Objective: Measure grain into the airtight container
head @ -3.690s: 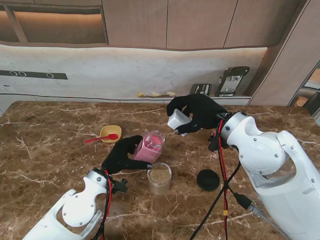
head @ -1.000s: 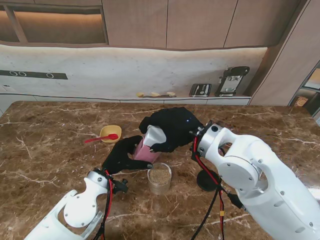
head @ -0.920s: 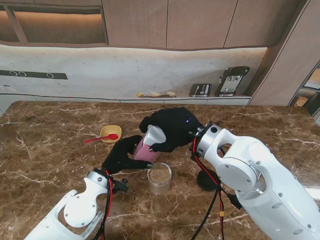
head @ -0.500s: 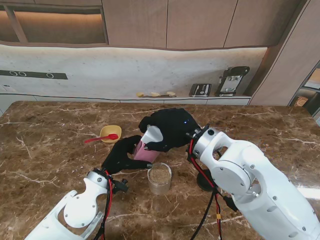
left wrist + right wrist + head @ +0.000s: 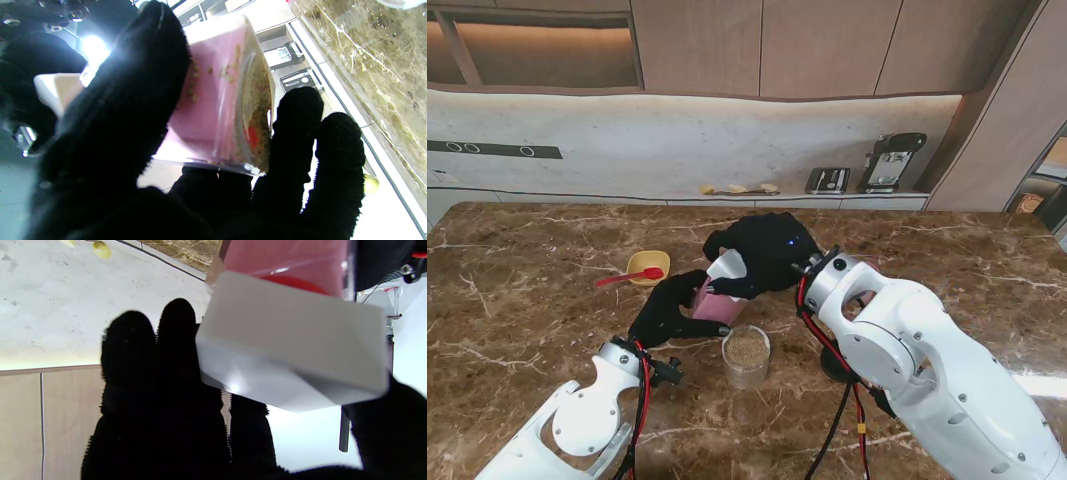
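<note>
My left hand (image 5: 667,308) is shut on the pink airtight container (image 5: 717,303), which it holds up above the marble table (image 5: 517,310); its fingers (image 5: 133,100) wrap the pink wall (image 5: 213,100), where grains show inside. My right hand (image 5: 765,252) is shut on a white measuring cup (image 5: 725,270) and holds it tipped over the container's mouth. In the right wrist view the white cup (image 5: 293,340) lies against the pink container (image 5: 287,260). A clear jar of brown grain (image 5: 747,354) stands just nearer to me than the container.
A black lid (image 5: 835,358) lies on the table to the right of the grain jar, partly behind my right arm. A yellow bowl (image 5: 648,265) with a red spoon (image 5: 630,276) sits to the left of the container. Red and black cables hang from both wrists.
My right hand has carried the white cup from close by on the right to the container's mouth and tipped it further over in the last second. The left hand has stayed on the container.
</note>
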Robot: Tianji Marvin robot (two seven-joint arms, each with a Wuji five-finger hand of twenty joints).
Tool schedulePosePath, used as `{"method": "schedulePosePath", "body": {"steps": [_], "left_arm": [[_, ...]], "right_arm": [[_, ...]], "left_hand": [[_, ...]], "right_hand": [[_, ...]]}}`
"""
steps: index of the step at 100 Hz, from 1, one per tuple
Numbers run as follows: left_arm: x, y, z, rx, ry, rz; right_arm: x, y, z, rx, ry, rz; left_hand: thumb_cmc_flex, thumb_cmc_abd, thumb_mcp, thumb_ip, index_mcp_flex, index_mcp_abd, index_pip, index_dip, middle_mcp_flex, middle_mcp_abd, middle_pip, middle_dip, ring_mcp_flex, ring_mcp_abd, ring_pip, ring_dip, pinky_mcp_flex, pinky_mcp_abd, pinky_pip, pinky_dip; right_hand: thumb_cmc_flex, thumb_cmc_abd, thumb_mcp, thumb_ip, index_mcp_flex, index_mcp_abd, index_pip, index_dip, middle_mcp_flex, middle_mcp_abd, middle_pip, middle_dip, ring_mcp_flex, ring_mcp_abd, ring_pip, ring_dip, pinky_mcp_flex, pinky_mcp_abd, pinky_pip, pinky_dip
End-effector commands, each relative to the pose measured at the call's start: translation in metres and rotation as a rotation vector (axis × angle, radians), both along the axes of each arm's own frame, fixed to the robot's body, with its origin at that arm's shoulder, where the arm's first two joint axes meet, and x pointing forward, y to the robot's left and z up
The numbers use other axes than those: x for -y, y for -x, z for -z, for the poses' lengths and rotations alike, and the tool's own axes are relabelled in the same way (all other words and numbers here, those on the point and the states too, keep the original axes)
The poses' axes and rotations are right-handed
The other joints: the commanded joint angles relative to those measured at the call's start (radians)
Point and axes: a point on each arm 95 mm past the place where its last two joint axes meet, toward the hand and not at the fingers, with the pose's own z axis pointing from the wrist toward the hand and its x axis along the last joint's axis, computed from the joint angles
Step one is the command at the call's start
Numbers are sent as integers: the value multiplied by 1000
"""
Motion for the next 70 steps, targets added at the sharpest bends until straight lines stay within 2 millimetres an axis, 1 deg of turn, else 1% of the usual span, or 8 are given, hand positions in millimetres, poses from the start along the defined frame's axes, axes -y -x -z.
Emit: {"method": "schedulePosePath", "body": {"steps": [1,22,28,39,49,56,63,70], "left_arm": [[3,3,-2,10,8,9],[3,4,-1,8,11,7],[3,4,-1,8,11,7],[3,4,-1,8,11,8],[3,4,-1,7,12,8],[3,4,-1,6,12,7],[3,4,-1,7,12,6],[3,4,-1,7,12,6]], "right_arm": [[2,-4,5,-5,9,21],[1,-4,2,-15,13,32],[1,-3,2,-22,18,34],[2,-3,3,-29,27,39],[3,-3,3,-22,31,42],[4,-4,2,-17,29,40],[6,-3,0,-8,28,38],[8,-2,-1,5,17,33]], "left_hand": [[172,474,429,94,387,-302,609,93,186,-163,271,59,24,-53,30,3,-3,-13,45,18],[172,474,429,95,388,-302,609,93,185,-162,270,59,25,-51,30,3,-3,-12,45,19],[173,475,429,95,388,-302,609,93,185,-162,270,59,25,-51,30,3,-4,-12,45,19],[173,475,429,95,388,-302,609,93,185,-162,270,60,24,-50,30,3,-4,-12,44,19],[173,474,428,95,387,-300,608,92,184,-163,270,60,23,-50,30,3,-6,-12,44,19],[174,474,429,95,387,-300,608,92,183,-162,270,60,23,-50,29,3,-6,-13,44,19],[173,474,428,94,387,-300,608,92,183,-163,270,60,22,-50,29,3,-6,-12,44,19],[173,475,428,94,387,-301,608,92,184,-163,270,60,22,-50,29,3,-6,-13,43,19]], "right_hand": [[-15,62,2,60,31,3,-11,-19,14,-35,-13,-20,59,26,20,-5,17,-37,50,-2],[-115,165,-102,83,15,5,-88,-82,16,-17,-90,-70,66,56,-21,-34,17,-21,58,-20],[-140,187,-117,89,0,6,-119,-107,8,-21,-116,-90,55,67,-58,-56,5,-17,45,-28],[-181,242,-162,97,-51,-9,-176,-154,-50,-34,-179,-136,-58,89,-208,-129,-130,48,-70,-38],[-191,267,-211,104,-112,-26,-220,-173,-124,-50,-227,-166,-171,92,-314,-189,-259,84,-180,-14],[-193,270,-234,106,-150,-36,-246,-178,-178,-61,-252,-179,-249,90,-364,-218,-344,104,-250,-2],[-196,266,-245,107,-190,-35,-265,-181,-228,-74,-270,-186,-320,84,-400,-237,-418,106,-298,0],[-185,228,-246,108,-205,-36,-273,-180,-253,-82,-277,-188,-361,82,-420,-248,-455,111,-327,2]]}}
